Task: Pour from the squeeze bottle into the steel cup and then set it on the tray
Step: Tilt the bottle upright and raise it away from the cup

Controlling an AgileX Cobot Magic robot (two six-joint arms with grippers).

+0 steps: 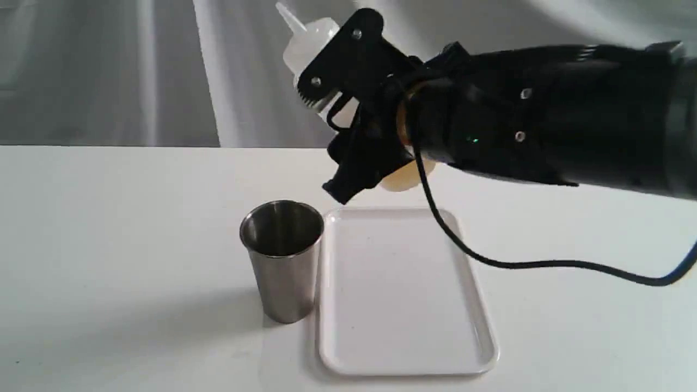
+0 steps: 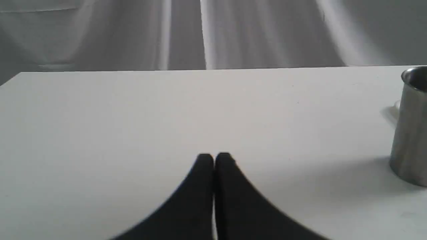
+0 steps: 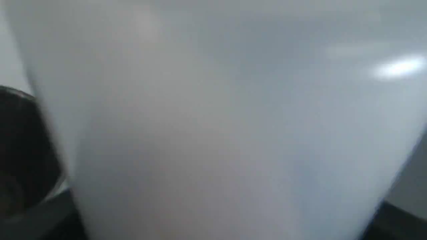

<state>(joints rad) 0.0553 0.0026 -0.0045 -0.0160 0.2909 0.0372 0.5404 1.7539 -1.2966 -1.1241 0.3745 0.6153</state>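
Note:
My right gripper (image 1: 348,114) is shut on the squeeze bottle (image 1: 313,41), held in the air above the far end of the tray (image 1: 403,337). The bottle leans with its nozzle up and to the left, and its pale yellowish base (image 1: 405,177) shows below the fingers. The steel cup (image 1: 283,258) stands upright on the table, against the tray's left edge and below the bottle. In the right wrist view the bottle's whitish wall (image 3: 213,126) fills the picture. My left gripper (image 2: 214,156) is shut well above bare table, with the cup (image 2: 410,130) off to one side of it.
A black cable (image 1: 490,256) hangs from the right arm across the tray's far right corner and off over the table. Grey curtain hangs behind the white table (image 1: 109,245).

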